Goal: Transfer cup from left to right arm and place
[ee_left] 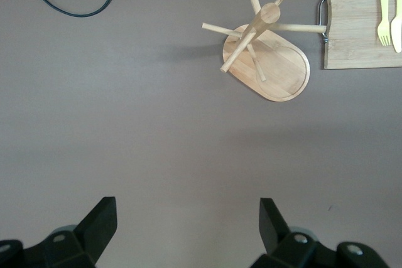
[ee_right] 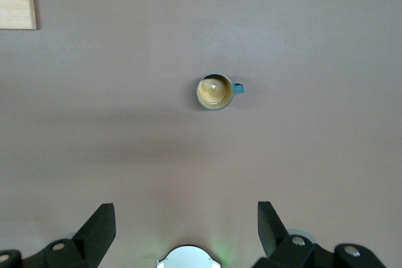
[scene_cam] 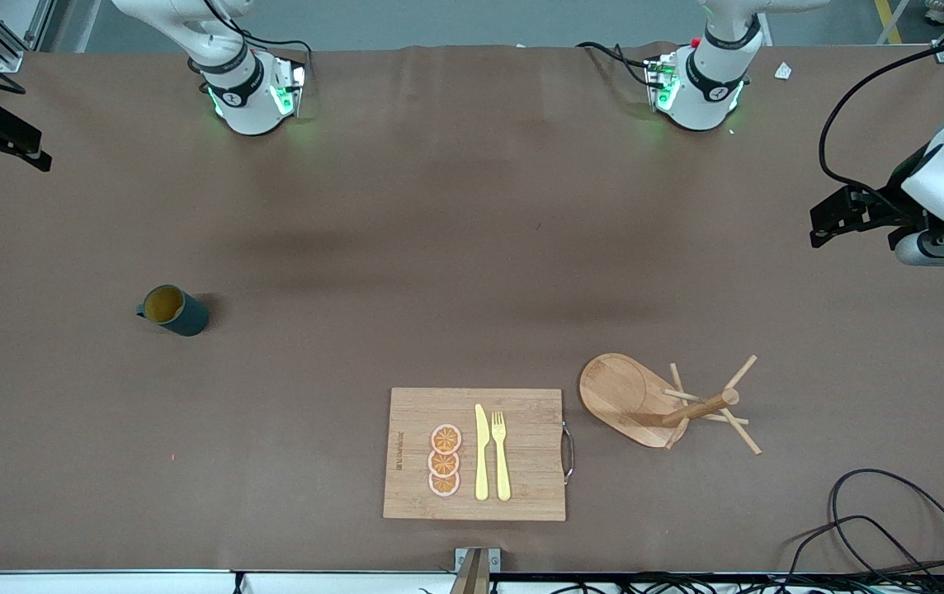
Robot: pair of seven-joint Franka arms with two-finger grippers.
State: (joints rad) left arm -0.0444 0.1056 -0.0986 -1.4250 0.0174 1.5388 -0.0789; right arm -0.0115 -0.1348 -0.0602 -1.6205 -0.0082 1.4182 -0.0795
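Scanning the front view from the right arm's end of the table, I see the right gripper (scene_cam: 2,140) dark at the edge of that view, raised over bare table; in the right wrist view its fingers (ee_right: 100,224) stand wide apart with nothing between them. Next comes the cup (scene_cam: 173,310), upright on the brown table (scene_cam: 356,247) toward the right arm's end, mouth up and tan inside showing, its handle turned toward that same end; it is well apart from both grippers. Moving on, the wooden board (scene_cam: 521,495) lies near the front edge with three orange slices (scene_cam: 444,460), a yellow knife (scene_cam: 481,452) and a yellow fork (scene_cam: 501,454) on it. Just beside the board, toward the left arm's end, stands a wooden mug tree (scene_cam: 670,400). Last, the left gripper (scene_cam: 839,219) hangs over bare table at the left arm's end, and in the left wrist view I see its fingers (ee_left: 103,221) spread wide and empty.
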